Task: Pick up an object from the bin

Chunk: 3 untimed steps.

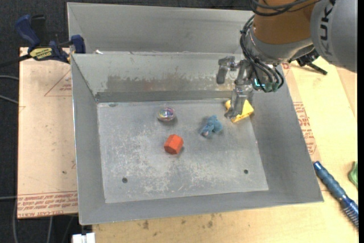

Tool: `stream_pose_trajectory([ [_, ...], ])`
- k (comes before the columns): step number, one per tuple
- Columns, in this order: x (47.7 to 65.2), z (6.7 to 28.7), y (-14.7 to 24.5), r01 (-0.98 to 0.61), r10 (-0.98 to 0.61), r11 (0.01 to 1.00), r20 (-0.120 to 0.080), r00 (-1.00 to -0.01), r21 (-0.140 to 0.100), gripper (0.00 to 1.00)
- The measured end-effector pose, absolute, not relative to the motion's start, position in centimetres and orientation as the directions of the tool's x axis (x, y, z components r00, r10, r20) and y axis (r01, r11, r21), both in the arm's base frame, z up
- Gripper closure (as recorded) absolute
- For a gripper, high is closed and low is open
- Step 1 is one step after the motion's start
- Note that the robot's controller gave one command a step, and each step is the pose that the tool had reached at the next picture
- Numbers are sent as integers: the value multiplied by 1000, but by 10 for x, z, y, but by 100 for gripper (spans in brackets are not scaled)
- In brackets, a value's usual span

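Yellow wedge [245, 114] at the claw [234, 114] — its spread unclear — blue figure [211, 127] and red block [173, 144] nearby

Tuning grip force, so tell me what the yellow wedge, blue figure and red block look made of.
Yellow wedge: likely plastic or foam, matte, flat even colour. Blue figure: possibly soft rubber or plastic, lumpy, dull. Red block: probably plastic or painted wood, matte, no glare.

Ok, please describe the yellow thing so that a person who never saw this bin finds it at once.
In the grey bin, go to the floor's far right corner, where the gripper hangs. The yellow wedge lies there, right at the gripper. It alone is yellow; the blue figure, red block and round shiny thing lie further left.
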<state>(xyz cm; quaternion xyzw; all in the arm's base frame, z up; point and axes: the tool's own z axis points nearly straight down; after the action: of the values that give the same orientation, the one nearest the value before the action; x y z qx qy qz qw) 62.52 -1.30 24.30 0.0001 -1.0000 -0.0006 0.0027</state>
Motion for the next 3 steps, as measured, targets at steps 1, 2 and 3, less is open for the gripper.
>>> stream_pose_trajectory([
  [1, 623, 147, -32, -6, -6, 1000, 6, -1000, 1, 0],
  [2, 606, 79, -54, -19, -20, 1000, 7, -1000, 1, 0],
  [3, 602, 70, -27, -66, -66, 998, -1, -998, 1, 0],
])
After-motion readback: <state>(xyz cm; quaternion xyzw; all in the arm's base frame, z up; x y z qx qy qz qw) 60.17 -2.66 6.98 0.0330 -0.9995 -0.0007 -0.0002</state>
